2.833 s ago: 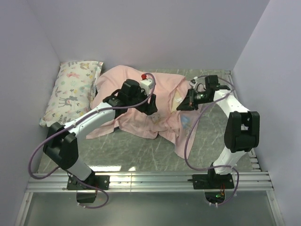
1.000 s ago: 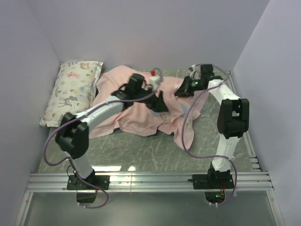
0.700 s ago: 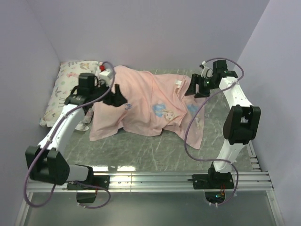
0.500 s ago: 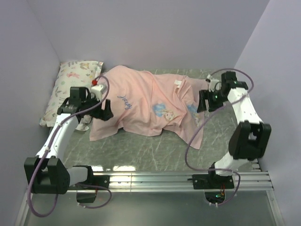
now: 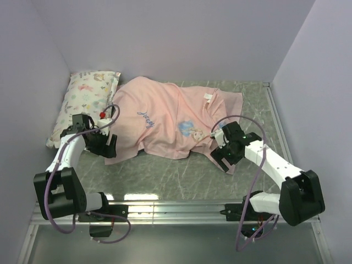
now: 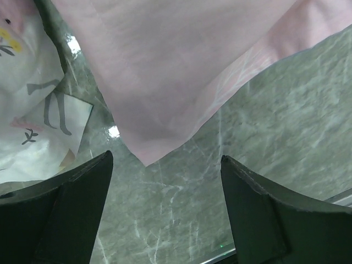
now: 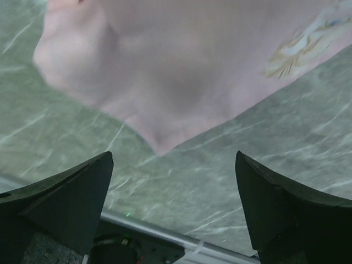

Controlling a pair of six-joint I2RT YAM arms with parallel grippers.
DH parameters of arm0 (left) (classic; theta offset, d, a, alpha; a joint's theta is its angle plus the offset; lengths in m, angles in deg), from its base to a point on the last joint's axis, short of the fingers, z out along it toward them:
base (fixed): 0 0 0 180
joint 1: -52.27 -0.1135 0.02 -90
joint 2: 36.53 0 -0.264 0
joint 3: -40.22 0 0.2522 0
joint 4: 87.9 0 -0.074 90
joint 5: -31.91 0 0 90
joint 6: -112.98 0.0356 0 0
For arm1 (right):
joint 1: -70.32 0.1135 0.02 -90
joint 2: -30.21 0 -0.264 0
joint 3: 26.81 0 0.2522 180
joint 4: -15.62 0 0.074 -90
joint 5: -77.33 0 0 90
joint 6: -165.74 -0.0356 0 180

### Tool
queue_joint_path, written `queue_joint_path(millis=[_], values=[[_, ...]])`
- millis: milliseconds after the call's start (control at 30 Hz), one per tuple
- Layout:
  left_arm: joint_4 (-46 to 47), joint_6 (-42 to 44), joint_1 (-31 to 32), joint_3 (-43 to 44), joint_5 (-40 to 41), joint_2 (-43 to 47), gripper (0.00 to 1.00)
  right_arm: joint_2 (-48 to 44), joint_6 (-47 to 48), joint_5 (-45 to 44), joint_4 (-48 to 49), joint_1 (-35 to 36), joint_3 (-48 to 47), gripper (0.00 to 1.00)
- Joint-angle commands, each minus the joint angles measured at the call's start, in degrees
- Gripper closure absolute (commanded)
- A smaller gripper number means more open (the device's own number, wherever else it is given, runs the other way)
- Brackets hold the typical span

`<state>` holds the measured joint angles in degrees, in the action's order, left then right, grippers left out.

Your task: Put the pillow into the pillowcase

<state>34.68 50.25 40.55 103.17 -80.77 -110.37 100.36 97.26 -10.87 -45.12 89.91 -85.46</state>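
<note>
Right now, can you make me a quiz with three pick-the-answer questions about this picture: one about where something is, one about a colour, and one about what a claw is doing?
1. Where is the animal-print pillow?
A) far left
B) far right
C) under the right arm

2. What colour is the pillowcase on its top face?
A) blue
B) pink
C) green

3. What is the left gripper doing?
A) open, holding nothing
B) shut on the pillowcase
C) shut on the animal-print pillow

Answers:
1 A, it lies at the far left in the top view.
2 B, pink cloth shows in every view.
3 A, its jaws stand wide apart, gripping nothing.
</note>
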Motion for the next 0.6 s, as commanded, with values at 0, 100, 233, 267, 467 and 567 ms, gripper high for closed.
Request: queue_joint_path(millis=[0, 100, 233, 267, 467, 567], values=[[-0.1, 3.7, -1.4, 0.1, -1.5, -1.5, 0.16, 2.4, -1.0, -9.3, 12.5, 3.1, 1.8, 0.02], [-0.5, 4.8, -2.1, 0.9, -2.5, -3.0, 0.16, 6.8, -0.2, -9.6, 15.4, 4.2, 3.1, 0.01], [-1.0, 7.5, -2.5, 0.0, -4.5, -4.0, 0.15, 12.6, 1.8, -7.3, 16.7, 4.4, 4.5, 0.11], [-0.6, 7.9, -2.4, -0.4, -4.7, -4.0, 0.14, 13.9, 2.6, -6.9, 16.9, 4.5, 4.9, 0.16], [6.6, 9.9, -1.4, -5.6, -2.8, -5.7, 0.01, 13.3, 5.4, -9.2, 18.8, 4.1, 6.6, 0.98], [10.6, 8.0, 0.1, -5.9, -1.7, -10.3, 0.01, 10.6, 5.8, -10.2, 18.3, 2.2, 7.2, 1.0]])
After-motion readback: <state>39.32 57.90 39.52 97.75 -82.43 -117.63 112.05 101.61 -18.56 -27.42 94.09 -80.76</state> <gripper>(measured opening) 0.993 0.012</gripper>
